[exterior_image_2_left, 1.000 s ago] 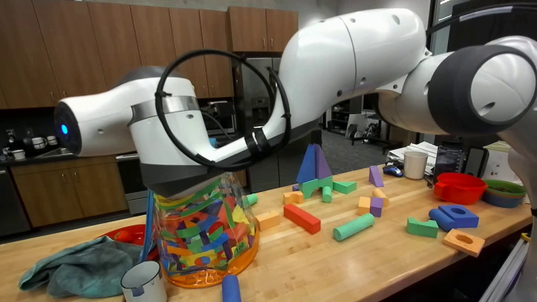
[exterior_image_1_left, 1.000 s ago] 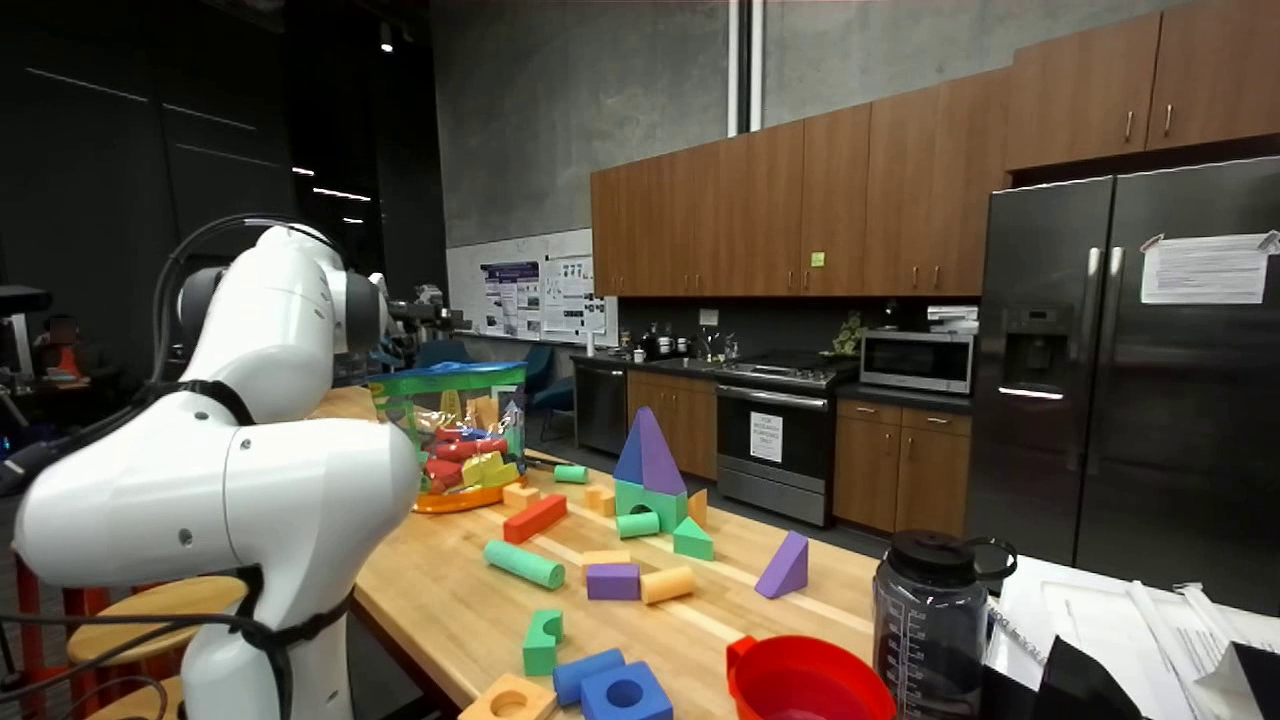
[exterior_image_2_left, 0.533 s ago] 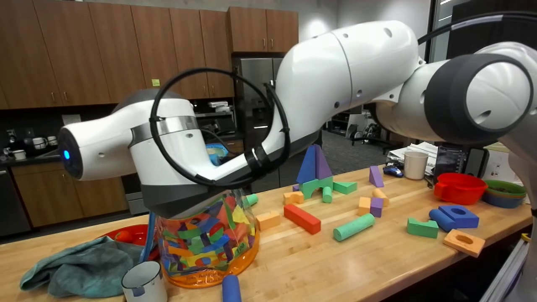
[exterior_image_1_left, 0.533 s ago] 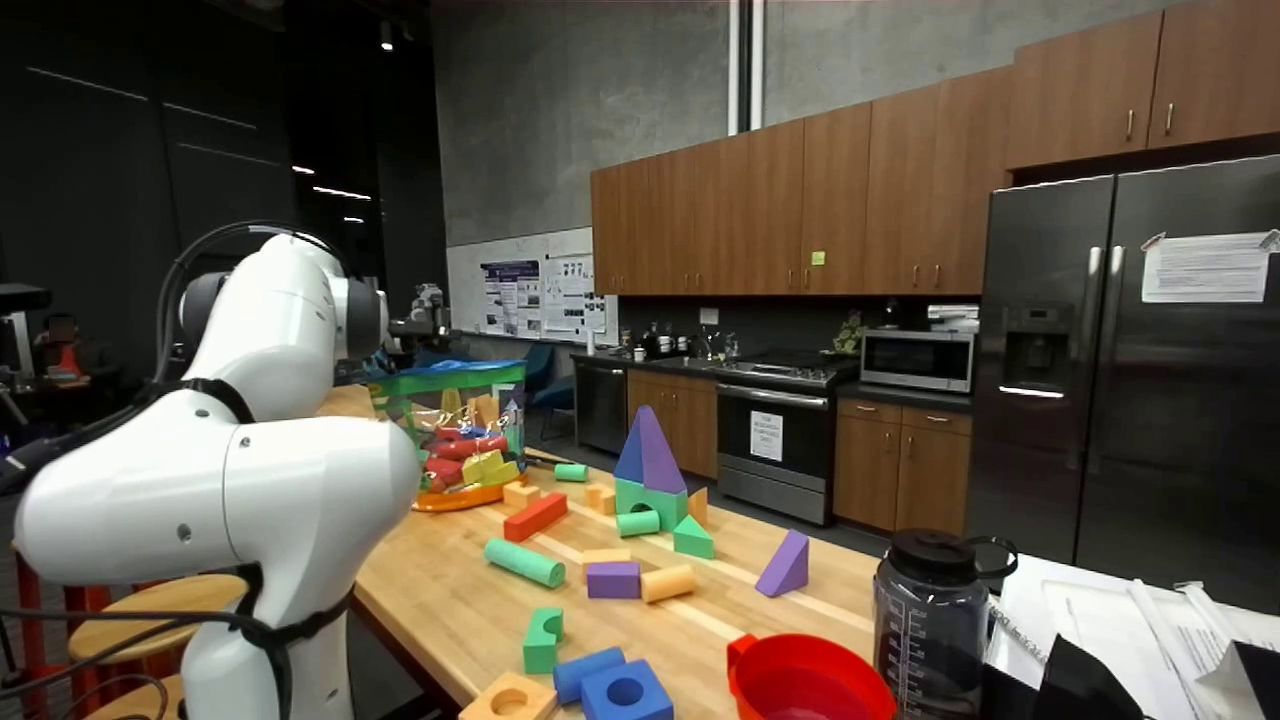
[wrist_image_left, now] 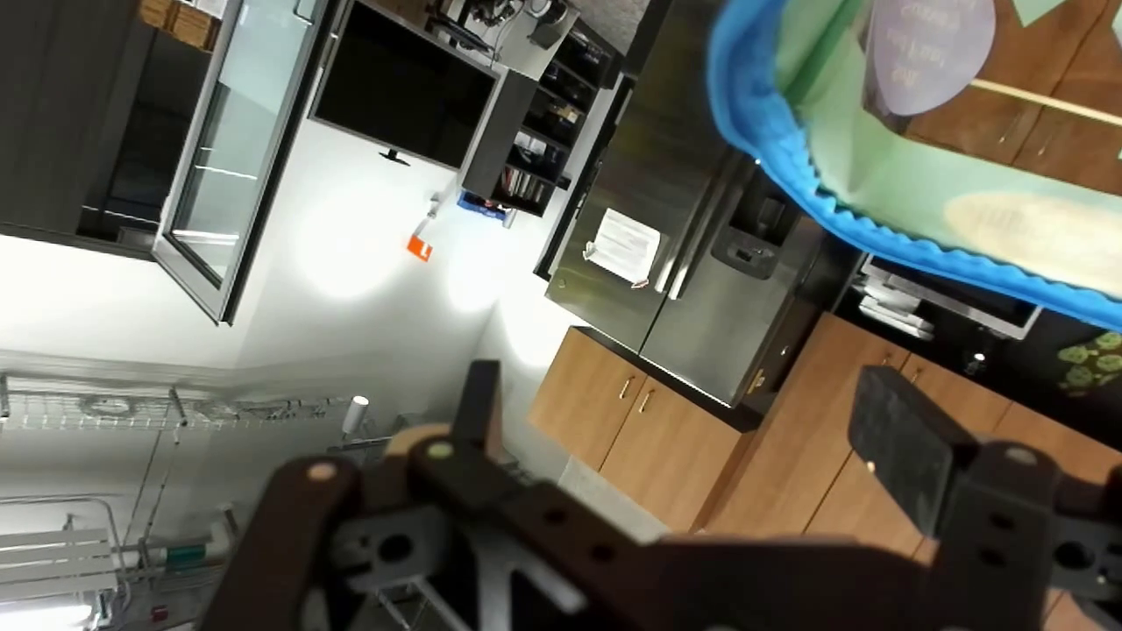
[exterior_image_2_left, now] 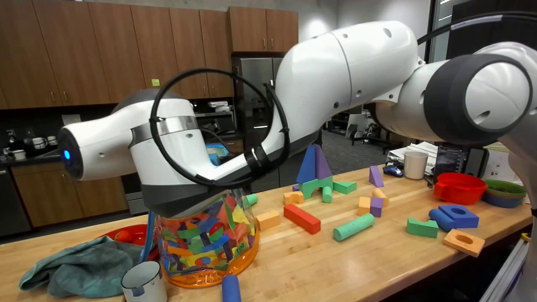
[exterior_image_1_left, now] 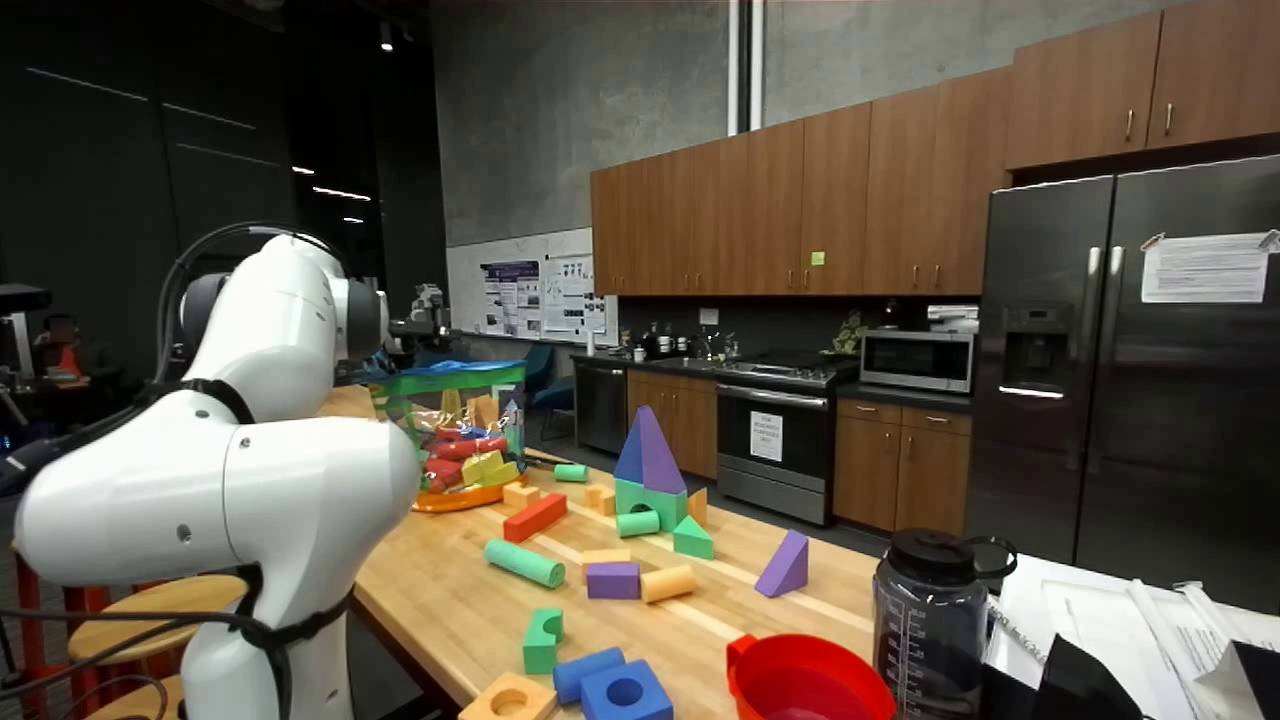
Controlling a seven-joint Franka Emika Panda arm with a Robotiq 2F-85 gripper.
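I can see the gripper (wrist_image_left: 692,431) with its jaws spread wide, only the fridge (wrist_image_left: 710,346) and cupboards (wrist_image_left: 578,394) showing in the gap. Nearest to it is the clear bag (exterior_image_2_left: 244,265), whose blue zipped rim (wrist_image_left: 885,237) shows upside down in the wrist view, apart from the fingers there.

Along the table (exterior_image_2_left: 302,268), from the left in an exterior view, a red dish (exterior_image_2_left: 138,230) holds a small red round thing (exterior_image_2_left: 123,236), with a crumpled teal cloth (exterior_image_2_left: 88,266) in front. Next is an upright white mug (exterior_image_2_left: 153,289) with a dark rim. Just beside it the bag stands on its orange base, packed with coloured blocks (exterior_image_2_left: 205,243), its mouth hidden behind the arm's wrist (exterior_image_2_left: 168,155). A blue cylinder (exterior_image_2_left: 231,289) lies right in front.

Further along come a red bar (exterior_image_2_left: 302,218), a green arch (exterior_image_2_left: 308,188) bearing a blue wedge (exterior_image_2_left: 306,167) and a purple wedge (exterior_image_2_left: 322,164), and a long green cylinder (exterior_image_2_left: 354,227).

Toward the right end I see a pale mug (exterior_image_2_left: 415,165), a smoky lidded bottle (exterior_image_1_left: 925,640), a red cup (exterior_image_2_left: 459,188) near it, and a green bowl (exterior_image_2_left: 514,188) stacked on a blue bowl (exterior_image_2_left: 501,201), something brownish inside, too small to name.
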